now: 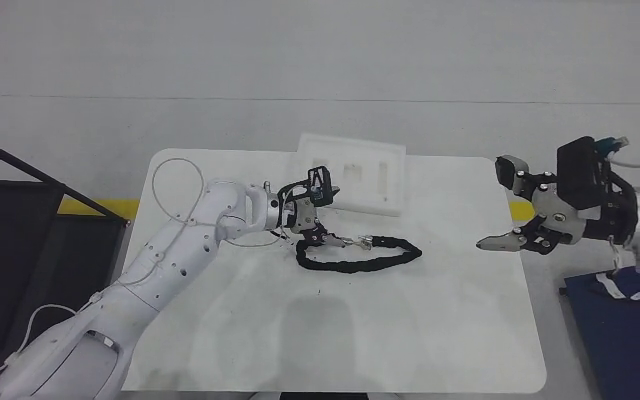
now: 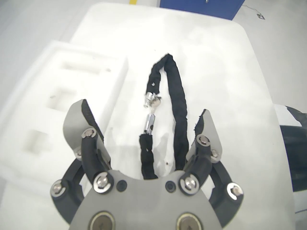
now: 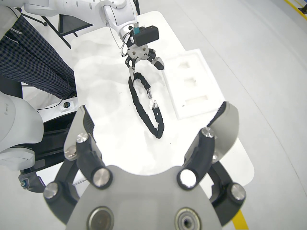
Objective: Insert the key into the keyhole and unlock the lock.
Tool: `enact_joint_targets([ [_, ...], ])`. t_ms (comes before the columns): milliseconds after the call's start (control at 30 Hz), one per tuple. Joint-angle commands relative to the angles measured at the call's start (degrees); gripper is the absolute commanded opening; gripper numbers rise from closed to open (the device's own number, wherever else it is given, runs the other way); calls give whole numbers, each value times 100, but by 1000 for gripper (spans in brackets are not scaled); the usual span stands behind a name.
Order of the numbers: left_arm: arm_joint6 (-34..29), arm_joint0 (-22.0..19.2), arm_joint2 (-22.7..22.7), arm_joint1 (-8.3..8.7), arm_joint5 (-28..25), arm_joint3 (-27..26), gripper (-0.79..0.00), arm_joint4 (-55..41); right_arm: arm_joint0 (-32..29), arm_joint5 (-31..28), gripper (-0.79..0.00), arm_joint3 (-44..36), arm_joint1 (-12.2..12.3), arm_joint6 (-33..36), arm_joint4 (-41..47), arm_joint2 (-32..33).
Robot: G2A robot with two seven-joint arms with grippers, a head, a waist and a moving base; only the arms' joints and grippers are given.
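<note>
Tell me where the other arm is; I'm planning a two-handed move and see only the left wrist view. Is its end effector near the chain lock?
Observer: No. The right end effector hangs above the table's right end, well apart from the chain lock.
Operator: Is it holding anything?
Observer: Nothing; its fingers are spread wide and empty.
Operator: My palm hides the chain's near bend. Where is it?
Observer: On the table under the left end effector, well below its raised fingers; they do not touch.
</note>
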Motion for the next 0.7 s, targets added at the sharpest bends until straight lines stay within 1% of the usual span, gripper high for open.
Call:
enact_joint_targets([
  [0, 250, -43, -201, 35, -25, -150, 0, 150, -54, 81, 0, -23, -33, -179, -19, -3],
  [100, 546, -123, -505, 99, -146, -312, 0, 388, -130, 325, 0, -21, -99, -561, -30, -8],
  [200, 718, -261, -823, 174, -346, -329, 0, 668, -182, 559, 0, -17, -182, -924, -189, -22],
  [267, 789, -433, -1021, 220, -599, -295, 0, 856, -145, 558, 0, -69, -245, -1043, -406, -10],
  [333, 913, -590, -1199, 249, -737, -205, 0, 948, -90, 556, 0, -88, -323, -1177, -508, -14],
  [500, 1200, -1041, -1280, 313, -737, 29, 0, 1182, 105, 466, 0, 36, -549, -1408, -845, -90],
  [667, 1627, -1345, -1131, 365, -737, 267, 0, 1113, 302, 174, 0, 299, -788, -1764, -1136, -202],
])
